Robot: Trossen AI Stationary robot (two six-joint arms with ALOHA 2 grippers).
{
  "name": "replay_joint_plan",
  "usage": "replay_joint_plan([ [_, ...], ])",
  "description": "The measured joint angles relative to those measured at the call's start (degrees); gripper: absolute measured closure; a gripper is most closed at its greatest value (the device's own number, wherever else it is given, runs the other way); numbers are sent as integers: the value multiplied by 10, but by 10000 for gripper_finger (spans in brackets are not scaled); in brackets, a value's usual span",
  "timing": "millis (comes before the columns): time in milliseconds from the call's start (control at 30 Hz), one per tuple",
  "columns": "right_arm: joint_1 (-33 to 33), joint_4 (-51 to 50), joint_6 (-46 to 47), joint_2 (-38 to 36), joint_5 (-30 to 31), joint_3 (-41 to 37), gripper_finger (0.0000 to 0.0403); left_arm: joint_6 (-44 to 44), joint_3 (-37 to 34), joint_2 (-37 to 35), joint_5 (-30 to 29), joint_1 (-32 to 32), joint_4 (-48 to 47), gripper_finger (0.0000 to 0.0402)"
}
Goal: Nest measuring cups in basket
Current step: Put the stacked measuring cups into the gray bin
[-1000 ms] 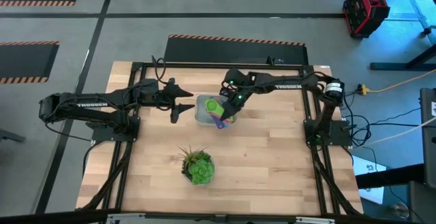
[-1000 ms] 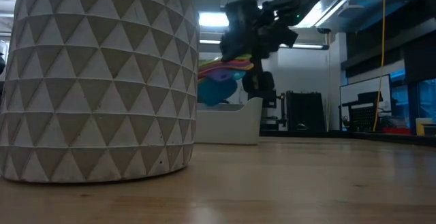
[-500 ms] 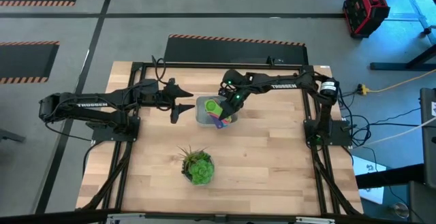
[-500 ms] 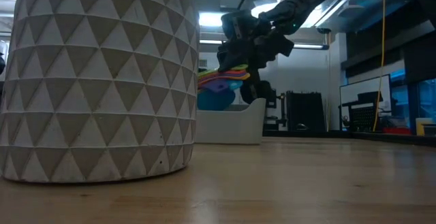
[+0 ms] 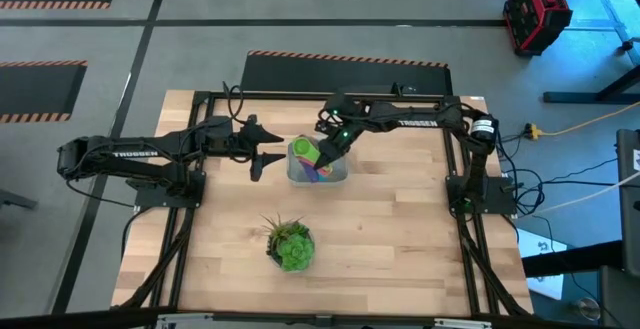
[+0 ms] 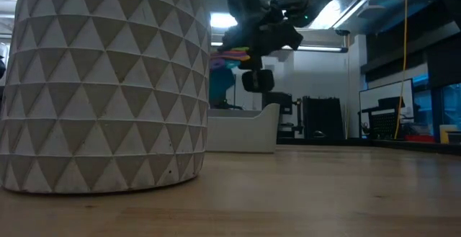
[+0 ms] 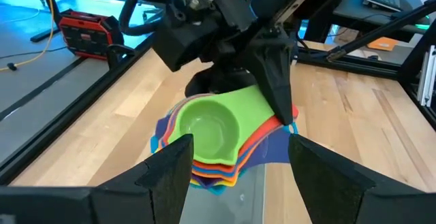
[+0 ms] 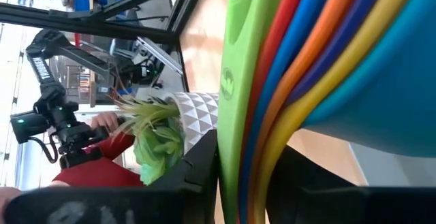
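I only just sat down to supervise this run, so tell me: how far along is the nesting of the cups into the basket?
Done: the measuring cups are already nested into one stack, green on top. In hand: the right gripper holds that stack by the handles above the basket, clear of its rim in the low view. Left: lower the stack into the basket and let go. The left gripper waits open beside the basket.
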Motion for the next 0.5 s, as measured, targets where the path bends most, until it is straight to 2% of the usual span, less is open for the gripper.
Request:
replay_joint_plan([
  [500,28,44,-11,41,-8,-2,318,0,0,0,0,0,0,168],
])
